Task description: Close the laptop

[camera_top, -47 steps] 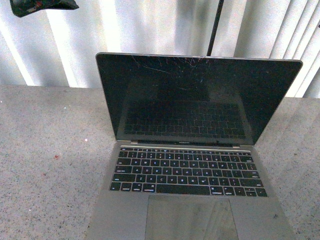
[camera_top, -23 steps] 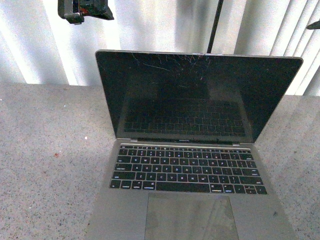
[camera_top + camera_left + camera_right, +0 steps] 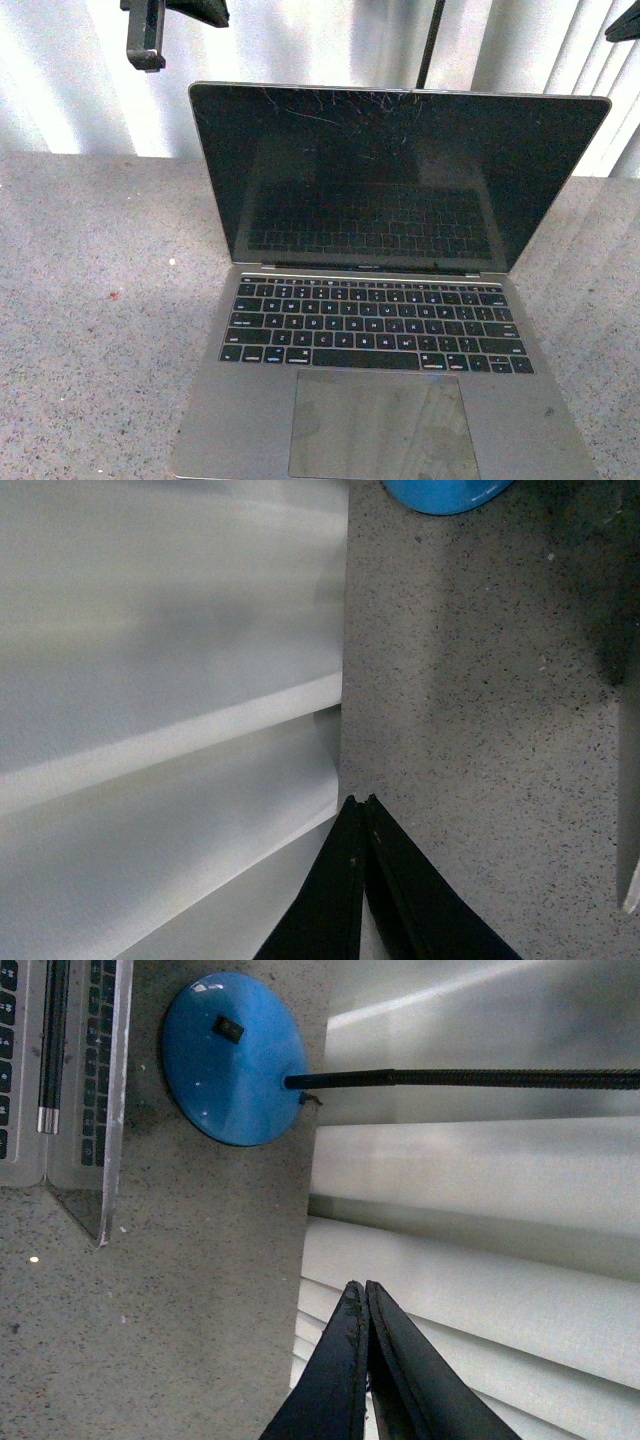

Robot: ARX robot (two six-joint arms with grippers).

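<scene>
The laptop (image 3: 390, 300) lies open in the middle of the table, silver-grey with black keys and a large trackpad. Its scratched black screen (image 3: 400, 170) stands upright, facing me. My left gripper (image 3: 146, 50) is shut and empty, hanging above and behind the lid's left corner. My right gripper (image 3: 625, 25) is shut and empty, just showing at the top right edge, beyond the lid's right corner. In the left wrist view the shut fingertips (image 3: 358, 802) hover over the table by the white wall. In the right wrist view the shut gripper (image 3: 360, 1286) is clear of the laptop's corner (image 3: 70, 1080).
A blue round lamp base (image 3: 235, 1058) with a black gooseneck pole (image 3: 470, 1078) stands behind the laptop; the pole (image 3: 430, 45) rises behind the lid. White corrugated wall (image 3: 300, 50) closes the back. Grey speckled tabletop (image 3: 100, 300) stretches on both sides.
My left gripper has moved right and come lower, toward the lid's left corner. My right gripper's tip has entered at the top right. The laptop's lid is still open.
</scene>
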